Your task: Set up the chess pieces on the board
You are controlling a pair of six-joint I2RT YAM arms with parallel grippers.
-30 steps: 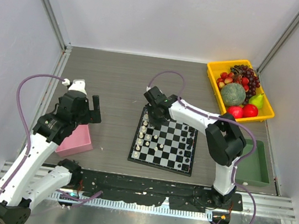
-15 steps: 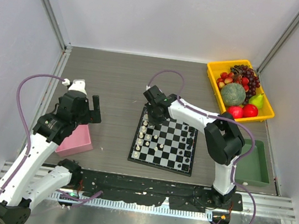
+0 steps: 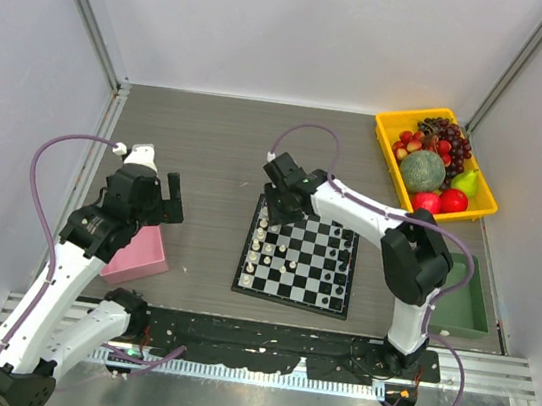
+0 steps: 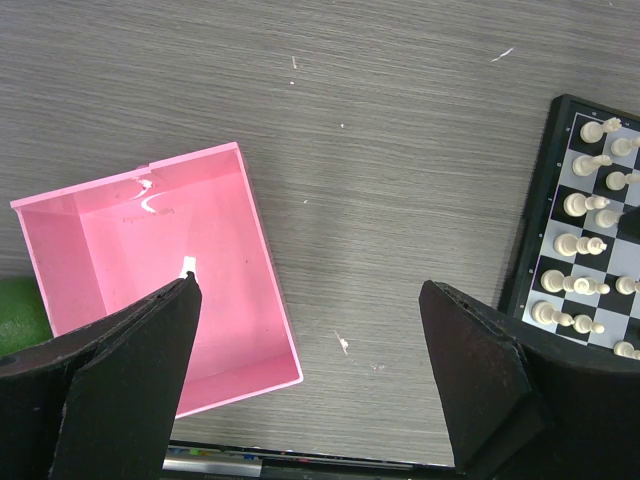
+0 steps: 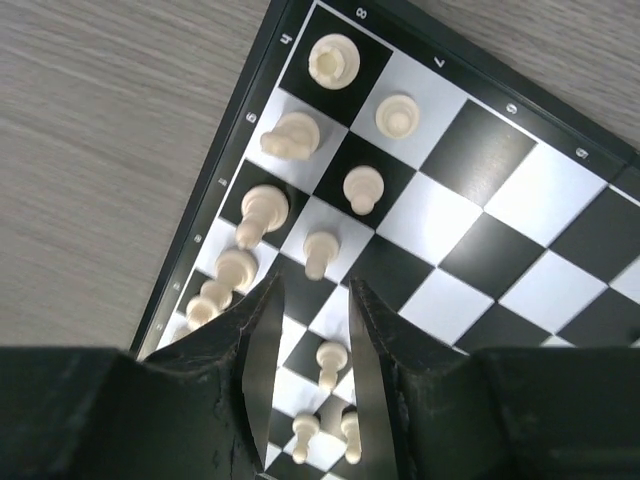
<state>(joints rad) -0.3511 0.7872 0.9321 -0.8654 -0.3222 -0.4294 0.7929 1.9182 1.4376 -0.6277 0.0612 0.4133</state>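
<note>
Pieces [image 5: 318, 255] crowd board [image 5: 497, 152] edge; right jaws above, narrowly parted, empty; sideways drift may topple neighbours; left jaws spread.

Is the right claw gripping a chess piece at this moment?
No: the right claw has its jaws apart, and the white pawn at its tips touches neither of them.
</note>
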